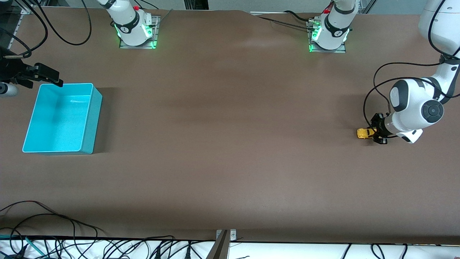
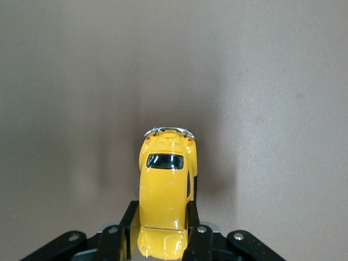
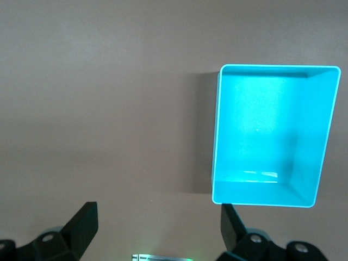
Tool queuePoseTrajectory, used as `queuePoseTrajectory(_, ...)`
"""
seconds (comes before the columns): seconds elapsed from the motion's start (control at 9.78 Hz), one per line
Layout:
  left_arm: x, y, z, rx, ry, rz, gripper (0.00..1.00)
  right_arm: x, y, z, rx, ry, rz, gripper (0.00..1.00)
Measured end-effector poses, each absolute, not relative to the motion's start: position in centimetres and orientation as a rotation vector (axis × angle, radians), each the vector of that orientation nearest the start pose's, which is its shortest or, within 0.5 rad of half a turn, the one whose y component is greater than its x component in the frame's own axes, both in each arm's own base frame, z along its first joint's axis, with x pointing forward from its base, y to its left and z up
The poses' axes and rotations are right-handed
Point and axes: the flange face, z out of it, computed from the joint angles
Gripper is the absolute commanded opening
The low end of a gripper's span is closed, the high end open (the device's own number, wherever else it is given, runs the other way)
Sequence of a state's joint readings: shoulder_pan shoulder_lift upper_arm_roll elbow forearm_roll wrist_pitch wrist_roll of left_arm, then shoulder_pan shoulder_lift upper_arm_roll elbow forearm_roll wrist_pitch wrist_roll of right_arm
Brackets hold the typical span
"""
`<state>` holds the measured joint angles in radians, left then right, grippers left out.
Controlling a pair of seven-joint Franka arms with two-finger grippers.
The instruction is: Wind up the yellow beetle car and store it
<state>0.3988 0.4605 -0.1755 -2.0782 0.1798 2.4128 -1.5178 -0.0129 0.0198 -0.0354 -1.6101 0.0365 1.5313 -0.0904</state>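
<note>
Gripping the yellow beetle car (image 1: pixel 366 133), my left end effector (image 1: pixel 378 133) sits low at the right-hand side of the front view, at the left arm's end of the desk (image 1: pixel 230 151). On the left wrist view the two fingers are closed against the flanks of the car (image 2: pixel 165 201), one on each side, with the dark window and the chrome bumper pointing away from the camera. I cannot tell from either view whether the wheels are touching the desk or just clear of it.

My right end effector (image 1: pixel 43 75) waits at the upper left of the front view, over the corner of the turquoise bin (image 1: pixel 90 118), and on the right wrist view its fingers (image 3: pixel 81 225) stand wide apart with nothing between them. The bin (image 3: pixel 217 136) looks empty.

My worries from here are these. The body is rounded and glossy, and the hold takes only part of its length, so I judge it could twist or squirt out when I drag it back to wind the spring. Too little downward pressure and the wheels would skid instead of turning; too much and the car could pivot in the grip. The bin is well apart from the car, so a released car that veers could miss it or run off the desk edge.
</note>
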Motion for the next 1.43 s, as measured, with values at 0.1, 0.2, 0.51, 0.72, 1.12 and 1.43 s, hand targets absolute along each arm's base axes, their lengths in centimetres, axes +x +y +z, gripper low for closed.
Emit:
queuePoseTrajectory(0.1, 56.1, 13.3, 19.7, 2.246, 2.325, -0.115, 0.00, 55.4, -2.2, 59.2, -3.094, -0.064, 0.148, 1.00)
queuePoseTrajectory(0.2, 56.1, 13.4, 19.7, 2.253, 2.317, -0.115, 0.00, 55.4, -2.2, 59.2, -3.093, -0.064, 0.149, 1.00)
queuePoseTrajectory(0.51, 56.1, 13.5, 19.7, 2.285, 2.283, -0.115, 0.00, 55.4, -2.2, 59.1, -3.093, -0.064, 0.151, 1.00)
queuePoseTrajectory(0.72, 56.2, 13.5, 19.7, 2.305, 2.261, -0.116, 0.00, 55.4, -2.2, 59.1, -3.093, -0.065, 0.151, 1.00)
queuePoseTrajectory(1.12, 56.2, 13.6, 19.7, 2.306, 2.260, -0.116, 0.09, 55.4, -2.2, 59.1, -3.090, -0.111, 0.150, 1.00)
queuePoseTrajectory(1.43, 56.2, 14.0, 19.8, 2.295, 2.266, -0.107, 1.00, 55.7, -1.2, 58.5, -3.086, -0.158, 0.166, 1.00)
